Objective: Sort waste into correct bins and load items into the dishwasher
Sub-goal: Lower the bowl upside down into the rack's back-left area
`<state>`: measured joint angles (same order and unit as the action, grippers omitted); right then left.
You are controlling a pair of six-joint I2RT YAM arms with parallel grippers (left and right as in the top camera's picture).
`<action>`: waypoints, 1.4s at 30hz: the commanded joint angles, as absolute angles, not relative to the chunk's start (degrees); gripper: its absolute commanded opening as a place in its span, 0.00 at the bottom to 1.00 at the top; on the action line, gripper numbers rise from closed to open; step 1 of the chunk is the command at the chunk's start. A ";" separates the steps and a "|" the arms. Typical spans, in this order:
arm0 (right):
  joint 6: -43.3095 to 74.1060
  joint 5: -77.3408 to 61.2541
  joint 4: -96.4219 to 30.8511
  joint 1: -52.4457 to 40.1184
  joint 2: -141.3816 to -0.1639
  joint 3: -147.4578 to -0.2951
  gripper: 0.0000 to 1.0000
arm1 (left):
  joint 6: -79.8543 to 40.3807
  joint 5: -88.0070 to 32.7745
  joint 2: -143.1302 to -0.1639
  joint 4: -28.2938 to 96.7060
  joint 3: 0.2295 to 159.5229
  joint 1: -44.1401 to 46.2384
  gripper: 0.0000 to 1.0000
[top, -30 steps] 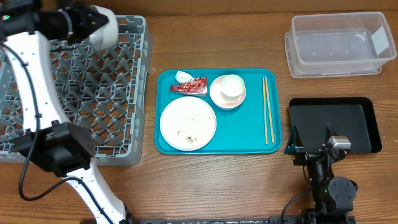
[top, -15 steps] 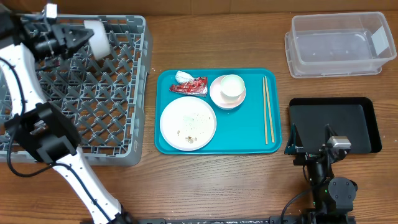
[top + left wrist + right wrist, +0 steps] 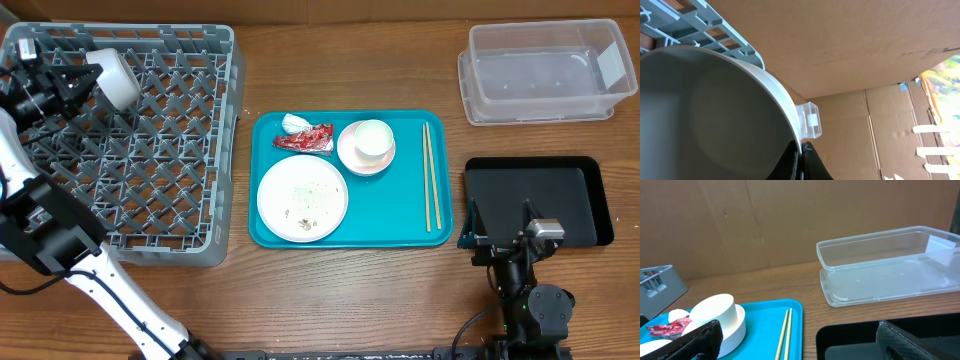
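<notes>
Though cropped, apparently plain pale bowl [image 3: 117,78].

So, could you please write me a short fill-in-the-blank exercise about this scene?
1. The left gripper holds a bowl over the ____.
2. The chopsticks lie on the ____ tray.
3. The cup sits inside another ____.
Missing words: rack; teal; bowl.
</notes>
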<state>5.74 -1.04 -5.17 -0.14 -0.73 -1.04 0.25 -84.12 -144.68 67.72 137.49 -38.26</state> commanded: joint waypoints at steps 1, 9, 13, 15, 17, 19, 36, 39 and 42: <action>5.32 -0.49 -4.84 -0.36 -0.16 -0.45 1.00 | 1.78 -85.89 -144.99 68.49 137.67 -37.93 0.04; 5.32 -0.49 -4.84 -0.36 -0.16 -0.45 1.00 | 3.64 -85.80 -145.01 71.72 137.67 -35.90 0.04; 5.32 -0.49 -4.84 -0.36 -0.16 -0.45 1.00 | 4.29 -85.60 -145.01 73.08 137.67 -34.48 0.04; 5.32 -0.49 -4.84 -0.36 -0.16 -0.45 1.00 | 4.32 -85.56 -145.01 74.48 137.67 -33.93 0.04; 5.32 -0.49 -4.84 -0.36 -0.16 -0.45 1.00 | 4.36 -85.41 -145.01 75.72 137.67 -33.50 0.04; 5.32 -0.49 -4.84 -0.36 -0.16 -0.45 1.00 | 4.62 -84.58 -145.01 76.62 137.67 -33.21 0.04; 5.32 -0.49 -4.84 -0.36 -0.16 -0.45 1.00 | 7.22 -66.35 -145.01 82.70 137.67 -34.54 0.04; 5.32 -0.49 -4.84 -0.36 -0.16 -0.45 1.00 | 5.50 -60.12 -145.01 82.63 137.67 -35.00 0.04; 5.32 -0.49 -4.84 -0.36 -0.16 -0.45 1.00 | 5.06 -57.63 -145.01 82.63 137.67 -35.48 0.04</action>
